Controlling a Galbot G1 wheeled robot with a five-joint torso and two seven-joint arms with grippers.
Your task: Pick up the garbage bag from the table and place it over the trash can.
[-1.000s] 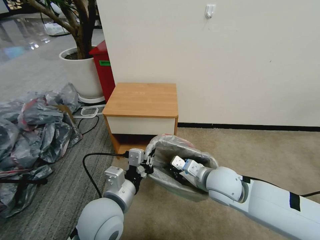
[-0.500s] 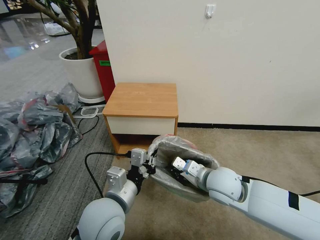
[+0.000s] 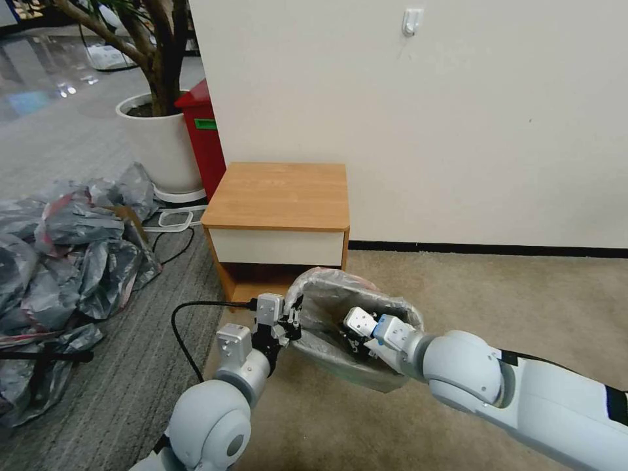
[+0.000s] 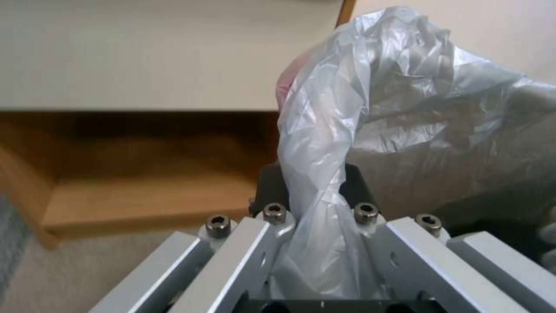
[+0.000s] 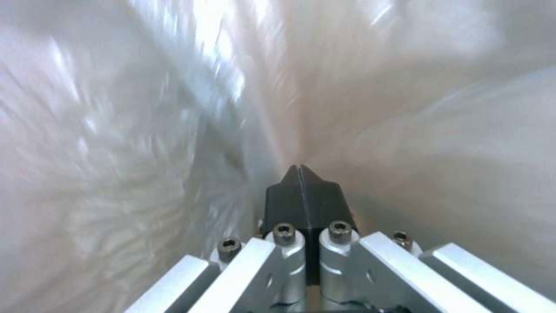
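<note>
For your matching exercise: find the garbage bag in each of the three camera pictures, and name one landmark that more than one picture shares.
Head view: the garbage bag lines the bin on the carpet in front of the table.
Left wrist view: it bulges beyond the left gripper, which pinches a fold of it.
Right wrist view: the bag surrounds the right gripper, whose jaws are closed.
Shared landmark: the table's open shelf, in the head and left wrist views.

Two glossy white-grey rounded arms with ball-like joints, black band markings on the right arm (image 3: 556, 405), a black cable (image 3: 190, 327) looping off the left wrist beside the bench (image 3: 278, 196), brushed aluminium gripper links with hex-socket screws (image 4: 274, 213), black finger pads (image 5: 301, 195).
</note>
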